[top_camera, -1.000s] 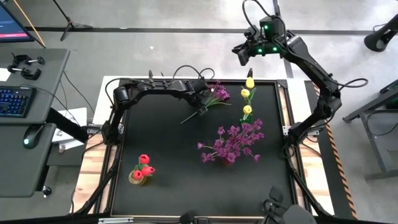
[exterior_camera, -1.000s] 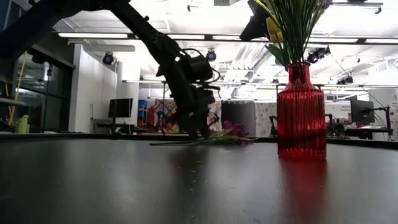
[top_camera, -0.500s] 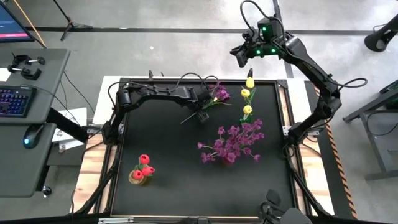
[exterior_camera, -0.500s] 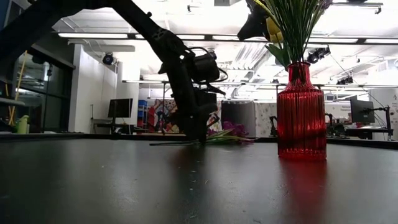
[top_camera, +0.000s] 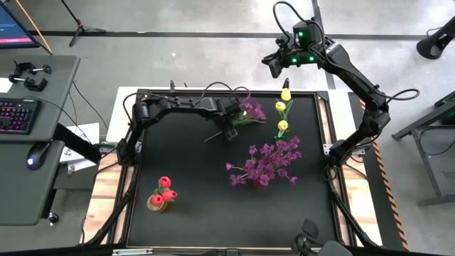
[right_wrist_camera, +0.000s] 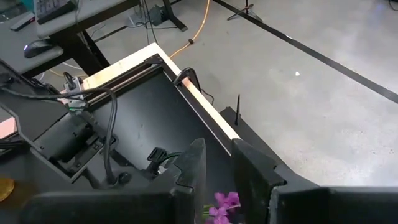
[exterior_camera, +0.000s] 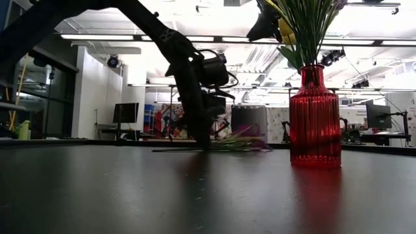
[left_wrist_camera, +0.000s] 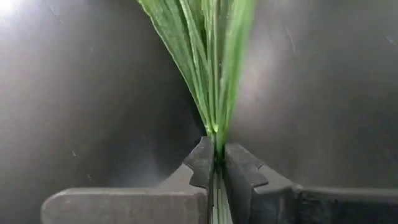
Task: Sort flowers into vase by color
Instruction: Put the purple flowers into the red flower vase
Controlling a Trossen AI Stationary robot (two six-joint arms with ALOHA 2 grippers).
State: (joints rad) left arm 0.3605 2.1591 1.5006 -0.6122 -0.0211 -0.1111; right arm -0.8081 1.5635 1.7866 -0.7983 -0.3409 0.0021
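Note:
A purple spray [top_camera: 249, 110] on a thin green stem lies on the black table [top_camera: 185, 171] near its far edge. My left gripper [top_camera: 229, 132] points steeply down and is shut on the stem. Several purple sprays [top_camera: 266, 162] stand in a red ribbed vase [exterior_camera: 315, 117] right of the middle. Red tulips [top_camera: 163, 190] stand in a small vase at the near left. Three yellow tulips [top_camera: 282, 108] show at the far right; what they stand in is hidden. My right gripper [top_camera: 273, 65] hangs high beyond the far edge, open, with nothing between its fingers. My left gripper pinches the spray's green stem and leaves [left_wrist_camera: 214, 127] between its two fingers, between the blossoms and the bare stem end. The fingers come from above, pointing steeply down, and lie across the stem. The spray lies on the table, its bare end [exterior_camera: 159, 150] flat on the top.
Bare black table top lies between the red tulips and the purple bunch and along the near edge. Beside the table's left edge stands a desk with a keyboard [top_camera: 18, 114] and a mouse [top_camera: 32, 160]. Cables [top_camera: 213, 89] run along the left and right edges.
My left gripper has sunk a little onto the lying spray's stem and shut on it. The spray stays on the table; its leaves by the fingers have bunched and risen slightly.

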